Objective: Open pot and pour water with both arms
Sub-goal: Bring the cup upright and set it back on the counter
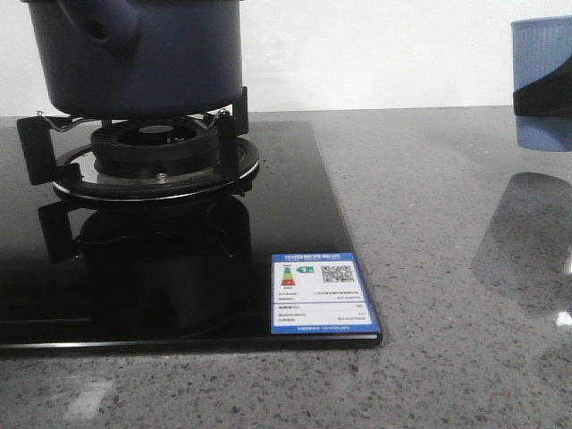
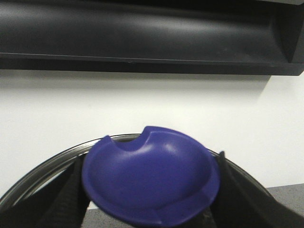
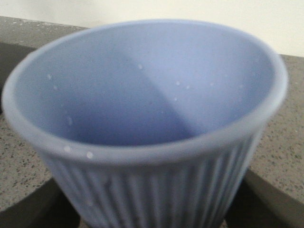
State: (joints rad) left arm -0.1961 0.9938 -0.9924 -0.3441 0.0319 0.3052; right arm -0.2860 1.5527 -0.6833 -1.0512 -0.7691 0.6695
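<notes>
The dark navy pot [image 1: 134, 54] stands on the burner at the far left; its top is cut off by the frame, and its stubby handle [image 1: 107, 31] points toward me. My left gripper [image 2: 151, 190] is shut on a dark blue lid knob [image 2: 151, 178]; the lid's metal rim [image 2: 42, 166] curves behind it, seen against the wall. This gripper is out of the front view. My right gripper [image 3: 152, 209] is shut on the light blue ribbed cup [image 3: 147, 95], held above the counter at the far right [image 1: 543, 54]. Droplets dot its inside.
The pot rests on black pan supports [image 1: 228, 134] over a burner [image 1: 152, 152] on a black glass hob [image 1: 295, 206] with a blue label [image 1: 320, 293]. Grey speckled counter [image 1: 447, 223] lies right and in front. A dark hood [image 2: 142, 33] hangs on the white wall.
</notes>
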